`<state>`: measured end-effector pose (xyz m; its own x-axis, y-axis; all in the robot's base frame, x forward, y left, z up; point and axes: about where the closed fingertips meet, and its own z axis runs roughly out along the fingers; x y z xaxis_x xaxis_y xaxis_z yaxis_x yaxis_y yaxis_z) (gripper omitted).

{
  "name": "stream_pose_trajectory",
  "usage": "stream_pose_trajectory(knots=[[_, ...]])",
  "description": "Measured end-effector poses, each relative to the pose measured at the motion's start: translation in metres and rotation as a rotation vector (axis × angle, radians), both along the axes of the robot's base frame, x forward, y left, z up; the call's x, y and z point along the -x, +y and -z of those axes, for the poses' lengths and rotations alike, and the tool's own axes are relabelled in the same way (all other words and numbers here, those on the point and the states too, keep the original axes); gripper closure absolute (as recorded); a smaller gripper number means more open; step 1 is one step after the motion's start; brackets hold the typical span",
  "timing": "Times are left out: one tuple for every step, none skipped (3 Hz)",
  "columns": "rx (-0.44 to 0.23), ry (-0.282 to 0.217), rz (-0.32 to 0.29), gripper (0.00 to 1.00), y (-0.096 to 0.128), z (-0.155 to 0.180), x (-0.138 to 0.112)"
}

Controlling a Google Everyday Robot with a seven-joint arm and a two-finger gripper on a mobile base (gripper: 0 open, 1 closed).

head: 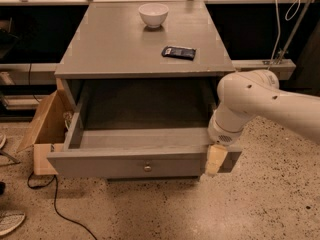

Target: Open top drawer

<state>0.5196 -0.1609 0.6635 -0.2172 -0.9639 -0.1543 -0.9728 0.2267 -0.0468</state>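
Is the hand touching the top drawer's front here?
Touching. The camera view shows the hand lying over the top edge of the top drawer front at its right end, with no gap.
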Motion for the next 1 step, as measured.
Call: stream_pose_trajectory(knots=[[0.039,-0.052,0.016,0.00,0.0008,-0.0418,-0.0055]])
